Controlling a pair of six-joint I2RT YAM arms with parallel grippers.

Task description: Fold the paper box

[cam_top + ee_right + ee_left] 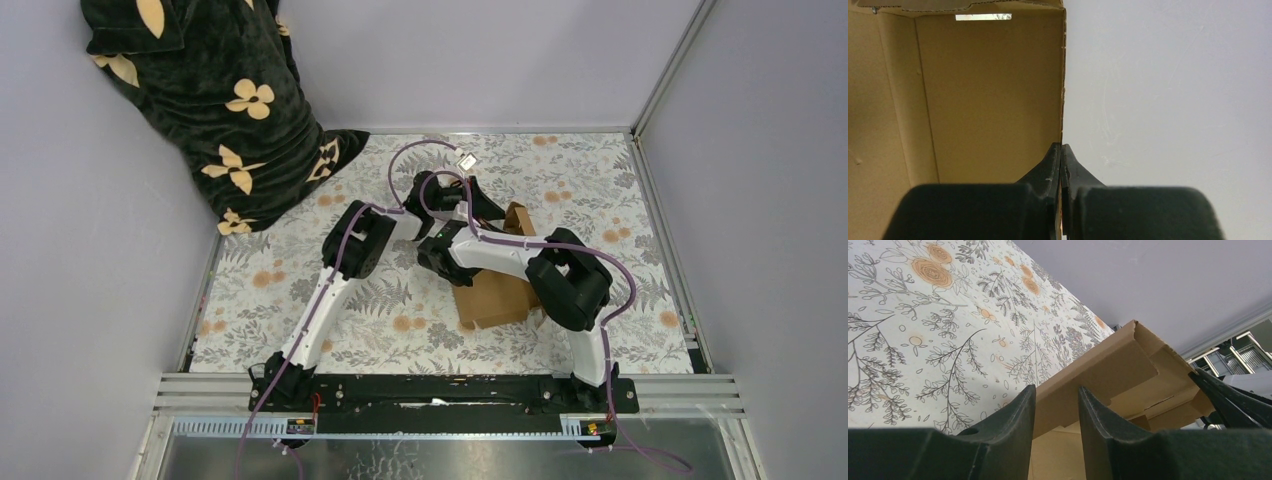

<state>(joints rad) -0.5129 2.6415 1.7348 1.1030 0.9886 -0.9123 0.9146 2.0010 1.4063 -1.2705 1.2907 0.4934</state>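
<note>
Top view, box: the paper box (495, 295) is lying on the flowered table (300, 290), directly beneath both pairs of jaws. Your left arm (325, 300) and right arm (570, 285) are covering most of it.
Top view, jaws: you are not getting a read on either pair from up here, because the wrists are hiding them.
Top view, progress: the box is showing as a raised body rather than a flat sheet, with one panel poking out beyond the jaws on the far side.
Left wrist, jaws: your left gripper (1056, 390) is standing about half apart, and a thick doubled side wall is filling the gap between the jaws. I am judging that as a hold on the box.
Left wrist, progress: beyond the jaws that wall is looking rolled over and hollow at its end. The panels past it seem not yet locked.
Right wrist, jaws: your right gripper (1061, 146) is pinching tight on the bare edge of an upright panel, which is running straight up from between the jaws.
Right wrist, progress: left of the jaws you are looking into an inside corner with creased walls standing. A lit slot is showing near the top.
Left to do: by my judgement you are working somewhere in the middle. The walls are standing, but the tabs are wanting seating and the lid is waiting to be closed.
</note>
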